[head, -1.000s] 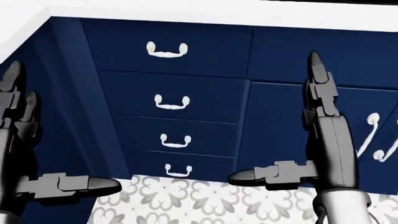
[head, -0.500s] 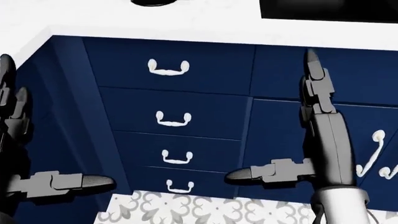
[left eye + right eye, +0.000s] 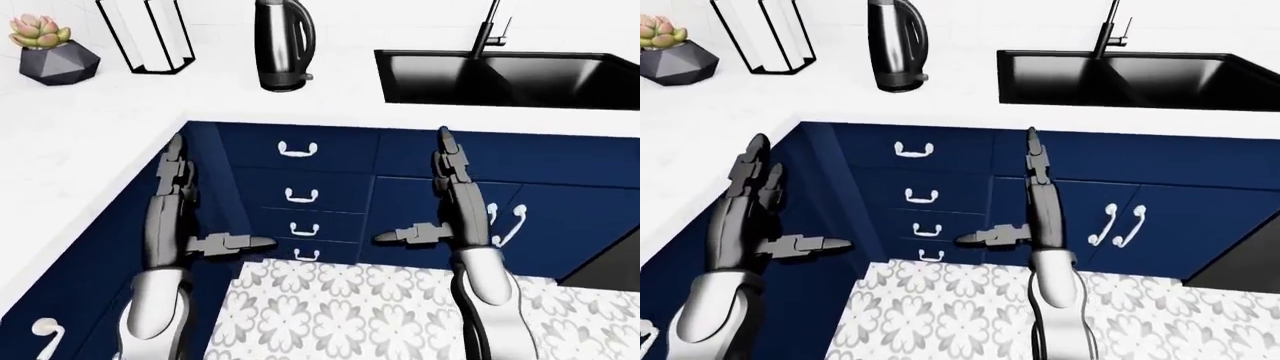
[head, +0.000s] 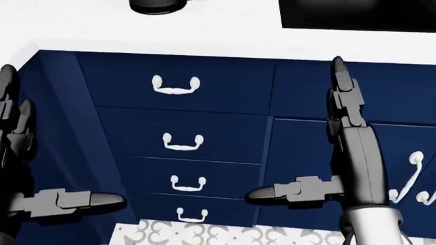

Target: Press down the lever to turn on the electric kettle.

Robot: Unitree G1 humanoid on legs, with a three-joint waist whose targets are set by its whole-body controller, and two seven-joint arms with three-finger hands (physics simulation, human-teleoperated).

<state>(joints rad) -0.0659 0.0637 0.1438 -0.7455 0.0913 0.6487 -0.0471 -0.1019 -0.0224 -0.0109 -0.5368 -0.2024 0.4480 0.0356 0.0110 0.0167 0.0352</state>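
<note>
Nothing done yet on the kettle task: lever untouched, both hands low before the blue drawers, well short of the desk. Left hand (image 3: 178, 196) spread, fingers pointing up toward the desk edge and thumb jutting toward the right hand, holding nothing. Up and left of it on the white desk (image 3: 90, 135), a faceted pot (image 3: 58, 61) holding a pink-green succulent; beside that, a black wire stand (image 3: 150, 36), contents not clear. Above and just right of the left hand, well apart from it, the kettle (image 3: 283, 46), upright on its base, dark and glossy, handle on its right side; a small tab low on that side (image 3: 309, 76), probably the lever, too small to be sure. Water inside cannot be told. Right hand (image 3: 450, 196) likewise spread and bare, thumb aimed left at its twin. Above and right of it, the black sink (image 3: 510, 75), two basins, nothing seen in them, tap (image 3: 487, 30) at the rim. Left to do, by this reading: approach, raise a hand to the kettle, press down.
</note>
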